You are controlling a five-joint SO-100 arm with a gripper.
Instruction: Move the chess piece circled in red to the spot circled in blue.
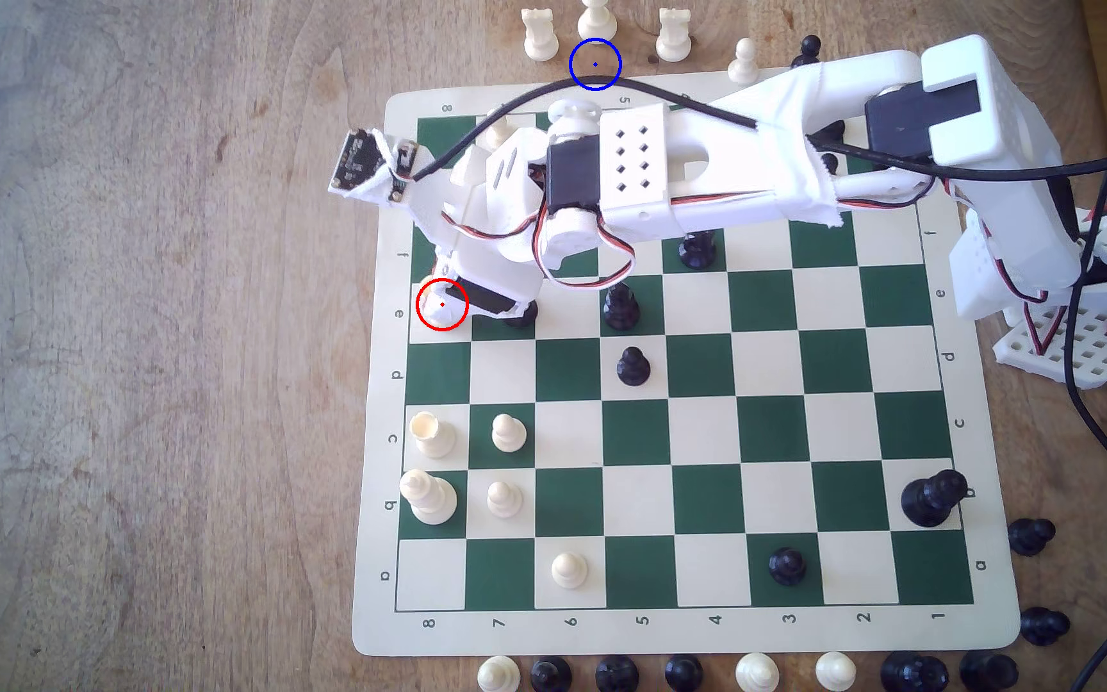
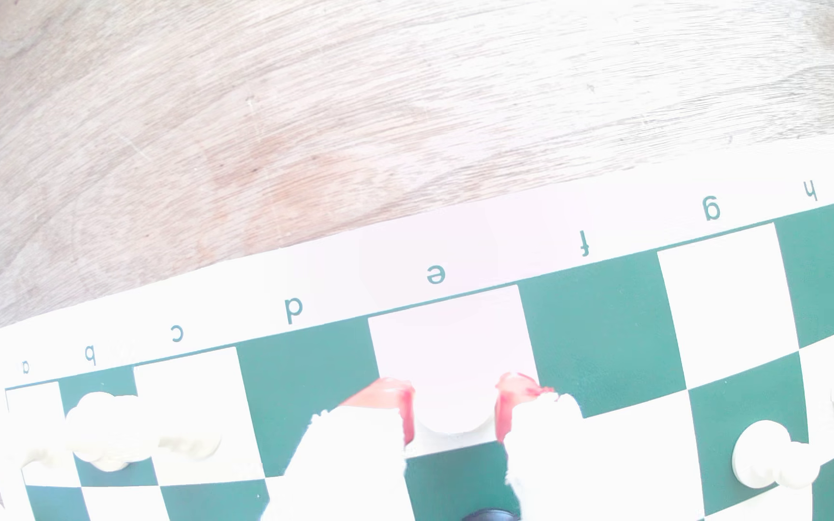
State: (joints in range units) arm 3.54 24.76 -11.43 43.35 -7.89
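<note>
Exterior view: the cream chess piece (image 1: pixel 436 314) stands on the board's e8 square, at nine o'clock of the board (image 1: pixel 670 432), under the lowered tool (image 1: pixel 448 293). Wrist view: red-padded fingers (image 2: pixel 407 416) flank its round body (image 2: pixel 450 406), part open; contact cannot be told. Light, rigid, smooth plastic likely; grip mid-body. The arm reaches across from three o'clock. The blue-circled spot (image 1: pixel 595 64) lies at twelve o'clock on the wooden surface (image 1: pixel 138 333).

The exterior view looks almost straight down from high above a wooden table (image 1: pixel 138 333), taking in the whole chessboard (image 1: pixel 670 426), with the arm (image 1: pixel 737 173) reaching in from the exterior view's right. The wrist view sits low and close, facing down past the gripper (image 2: pixel 452 401) toward the board's lettered edge (image 2: pixel 435 273). Both views share that edge's squares and the bare table beyond.
</note>
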